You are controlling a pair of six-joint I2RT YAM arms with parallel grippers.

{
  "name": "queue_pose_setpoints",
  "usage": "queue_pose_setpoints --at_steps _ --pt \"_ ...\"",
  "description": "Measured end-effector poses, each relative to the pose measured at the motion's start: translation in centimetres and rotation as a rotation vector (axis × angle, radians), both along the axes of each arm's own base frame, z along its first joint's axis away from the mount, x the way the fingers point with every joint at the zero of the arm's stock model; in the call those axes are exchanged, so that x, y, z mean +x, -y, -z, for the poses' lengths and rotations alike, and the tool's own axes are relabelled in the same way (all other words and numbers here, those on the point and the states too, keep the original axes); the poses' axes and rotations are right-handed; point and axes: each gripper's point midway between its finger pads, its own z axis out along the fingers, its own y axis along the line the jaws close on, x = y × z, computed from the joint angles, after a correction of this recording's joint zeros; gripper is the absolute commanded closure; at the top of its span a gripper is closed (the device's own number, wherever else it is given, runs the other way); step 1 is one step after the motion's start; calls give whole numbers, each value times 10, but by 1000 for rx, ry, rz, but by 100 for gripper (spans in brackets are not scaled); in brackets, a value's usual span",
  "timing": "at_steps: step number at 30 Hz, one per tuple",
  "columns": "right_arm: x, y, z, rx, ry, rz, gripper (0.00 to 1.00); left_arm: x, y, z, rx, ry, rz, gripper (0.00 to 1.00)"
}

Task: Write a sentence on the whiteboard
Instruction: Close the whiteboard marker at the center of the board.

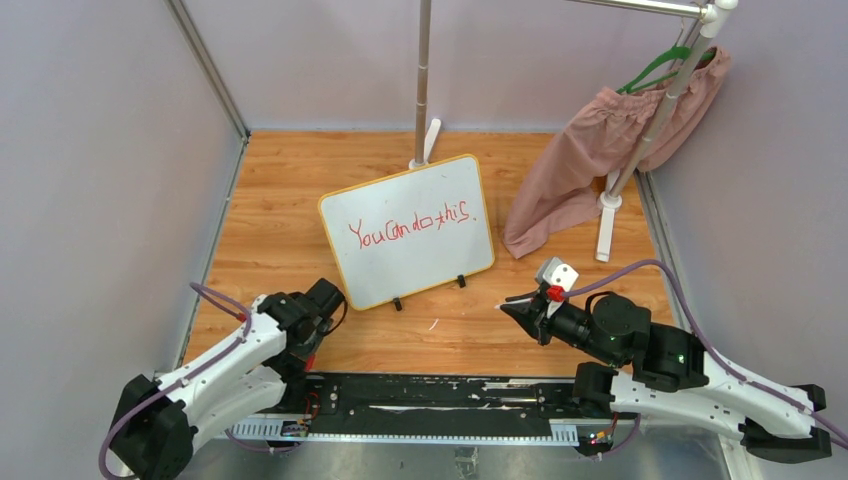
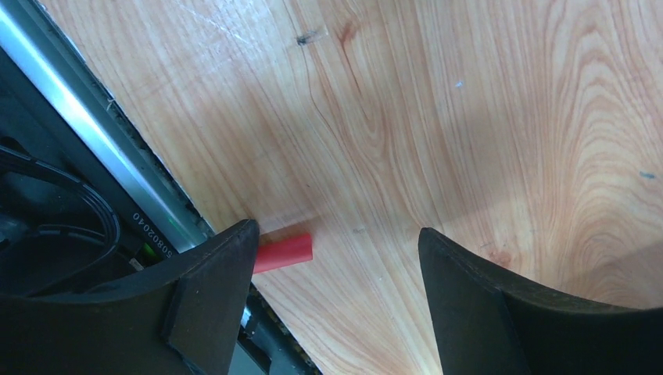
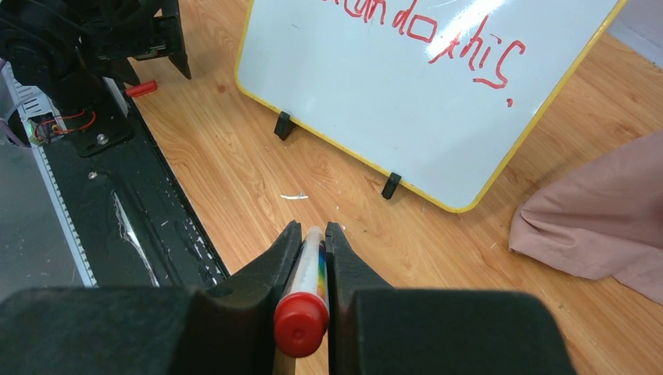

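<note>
On the wooden surface [image 1: 300, 230], the whiteboard [image 1: 408, 232] lies mid-surface toward the far edge, the sentence [image 1: 410, 228] finished in red. Capping looks next: the red cap [image 2: 283, 251] lies by the near-left edge beside the spread, empty left fingers [image 2: 211, 305]. The right fingers [image 3: 344, 273] clamp the marker [image 3: 309, 289].

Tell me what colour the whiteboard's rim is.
Yellow-orange, running round the whiteboard; the right wrist view shows it best.

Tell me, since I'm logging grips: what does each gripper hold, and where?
The right gripper clamps a marker along its barrel. The left gripper holds nothing.
</note>
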Motion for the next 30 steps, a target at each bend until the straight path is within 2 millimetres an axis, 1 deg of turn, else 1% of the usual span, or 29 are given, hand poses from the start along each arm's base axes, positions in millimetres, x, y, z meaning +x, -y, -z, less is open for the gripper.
queue_pose_setpoints --at_steps 5,11,16,18,21,26,30 --pt "1 0 1 -5 1 8 100 -2 7 1 21 5 63 21" --pt "3 0 3 -18 0 18 100 -6 14 2 66 -30 141 21" --pt "6 0 5 -28 0 30 100 -7 17 2 75 -40 167 24" --pt "6 0 6 -32 -1 33 100 -7 18 2 71 -43 174 26" --pt "7 -1 7 -40 -2 39 100 -9 20 3 60 -51 194 34" --pt "9 -2 11 -59 -5 47 100 -16 30 3 -4 -76 204 38" --pt "10 -3 12 -67 -6 51 100 -22 34 4 -36 -92 208 45"
